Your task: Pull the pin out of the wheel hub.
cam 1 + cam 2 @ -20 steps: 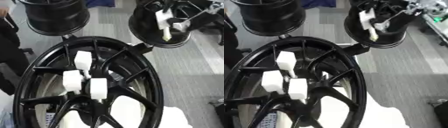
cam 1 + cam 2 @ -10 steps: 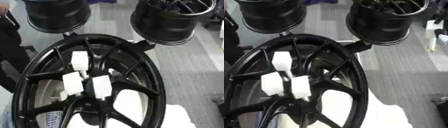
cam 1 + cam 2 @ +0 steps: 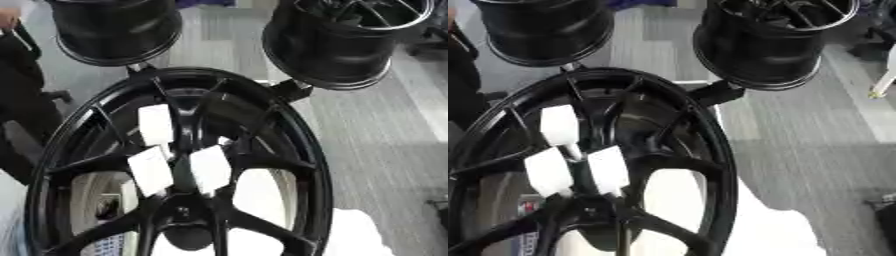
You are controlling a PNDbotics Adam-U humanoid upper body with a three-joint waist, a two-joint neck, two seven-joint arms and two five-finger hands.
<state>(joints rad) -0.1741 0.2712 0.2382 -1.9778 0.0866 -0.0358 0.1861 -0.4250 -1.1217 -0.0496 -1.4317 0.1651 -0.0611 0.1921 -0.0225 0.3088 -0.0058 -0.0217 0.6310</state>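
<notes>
A large black wheel hub (image 3: 262, 150) fills the lower view, spokes facing up. Two more black wheels (image 3: 337, 40) stand behind it raised above the grey floor (image 3: 385, 130). Three white blocks (image 3: 210, 169) stick out around the hub's centre. No robot hand is visible in either view, so its state cannot be told

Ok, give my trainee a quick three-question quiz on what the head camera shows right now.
1. How many white rectangular blocks sit around the hub of the large black spoked wheel?
2. True or false: a robot hand is touching that wheel.
3. The two black wheel rims stand: A) beyond the spoked wheel, B) inside it, C) under it.
Key: 1. three; 2. false, no hand is in view; 3. A.
</notes>
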